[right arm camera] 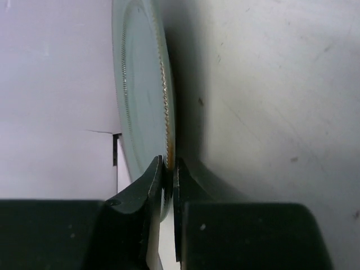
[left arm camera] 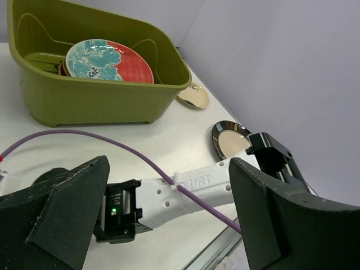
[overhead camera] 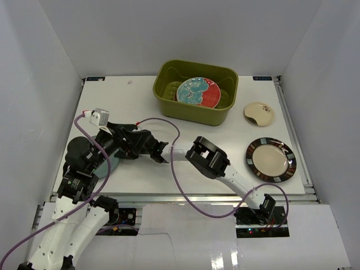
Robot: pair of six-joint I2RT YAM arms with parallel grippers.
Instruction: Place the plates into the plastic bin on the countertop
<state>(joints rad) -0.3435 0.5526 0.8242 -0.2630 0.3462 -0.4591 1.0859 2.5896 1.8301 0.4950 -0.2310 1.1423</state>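
1. At far centre of bench point(overhead camera: 129, 107): plastic bin point(overhead camera: 194, 114), red-and-teal floral plate point(overhead camera: 198, 93) inside it.
2. Right of bin: small cream plate point(overhead camera: 259, 113). Dark-rimmed beige plate point(overhead camera: 270, 160) nearer the front. Both flat on bench.
3. Right jaws pinch rim of blue-grey plate point(right arm camera: 143, 84), seen edge-on.
4. Left jaws spread wide, holding nothing, above right arm point(left arm camera: 191, 188).

Plain white walls point(overhead camera: 169, 34) enclose three sides; soft, even light.
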